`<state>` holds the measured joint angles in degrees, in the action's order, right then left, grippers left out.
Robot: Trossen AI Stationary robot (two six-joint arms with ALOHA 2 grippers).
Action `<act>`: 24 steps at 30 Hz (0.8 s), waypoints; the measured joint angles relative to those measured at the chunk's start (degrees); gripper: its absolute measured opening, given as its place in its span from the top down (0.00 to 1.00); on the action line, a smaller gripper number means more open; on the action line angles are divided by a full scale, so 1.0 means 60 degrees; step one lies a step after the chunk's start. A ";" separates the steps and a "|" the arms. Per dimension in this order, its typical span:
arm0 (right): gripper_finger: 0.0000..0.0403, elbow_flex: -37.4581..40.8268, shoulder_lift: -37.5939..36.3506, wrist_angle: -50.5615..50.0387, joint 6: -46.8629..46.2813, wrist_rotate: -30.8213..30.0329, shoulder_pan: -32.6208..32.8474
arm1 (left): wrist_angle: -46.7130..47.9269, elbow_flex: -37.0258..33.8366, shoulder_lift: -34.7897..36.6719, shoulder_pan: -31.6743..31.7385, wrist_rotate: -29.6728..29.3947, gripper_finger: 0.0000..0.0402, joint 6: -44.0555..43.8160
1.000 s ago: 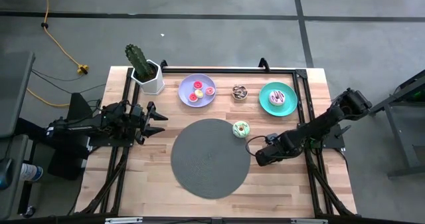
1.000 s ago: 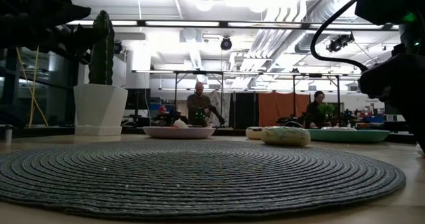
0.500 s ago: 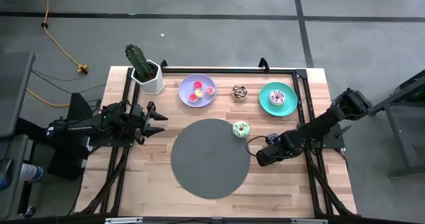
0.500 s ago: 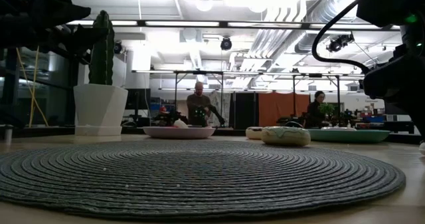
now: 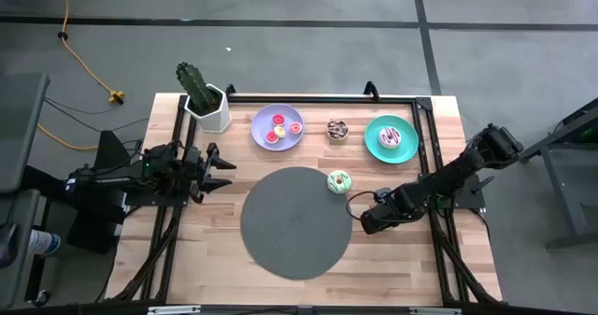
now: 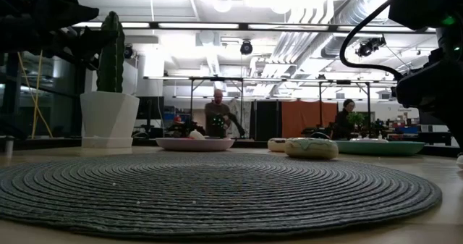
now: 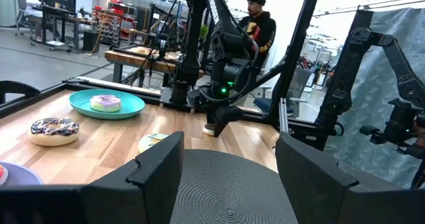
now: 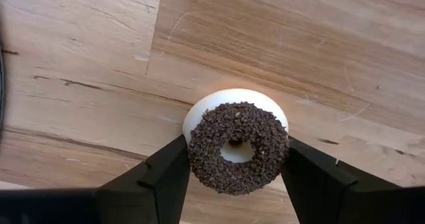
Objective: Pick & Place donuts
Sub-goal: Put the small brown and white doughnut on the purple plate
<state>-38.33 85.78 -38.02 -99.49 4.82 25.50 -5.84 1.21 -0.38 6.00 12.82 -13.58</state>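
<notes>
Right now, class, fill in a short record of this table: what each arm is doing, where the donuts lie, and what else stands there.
right gripper: jaws closed on the chocolate donut, low over bare wood
left gripper: waiting at the table's left, jaws open, empty
lavender plate: four small donuts
teal plate: one pink-iced donut
green donut: at the grey mat's edge
cactus pot: far left corner

High cam: straight down, far. Low cam: table level, shares round dark grey woven mat (image 5: 296, 222) (image 6: 210, 190). Wrist cams: close.
</notes>
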 joint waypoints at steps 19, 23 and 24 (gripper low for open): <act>0.49 0.0053 -0.0333 -0.0117 0.0017 -0.0271 0.0000 | 0.0000 0.0000 0.0001 -0.0003 0.0000 0.43 0.0000; 0.49 0.0040 -0.0733 0.0119 -0.0052 -0.0822 -0.0021 | 0.0000 -0.0004 0.0000 0.0000 0.0000 0.43 0.0000; 0.49 0.0044 -0.0800 0.0158 -0.0051 -0.0958 -0.0015 | 0.0000 -0.0002 0.0000 0.0000 0.0002 0.43 0.0000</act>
<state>-38.06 80.98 -37.07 -99.80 -0.93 25.41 -5.85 1.20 -0.38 6.00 12.83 -13.58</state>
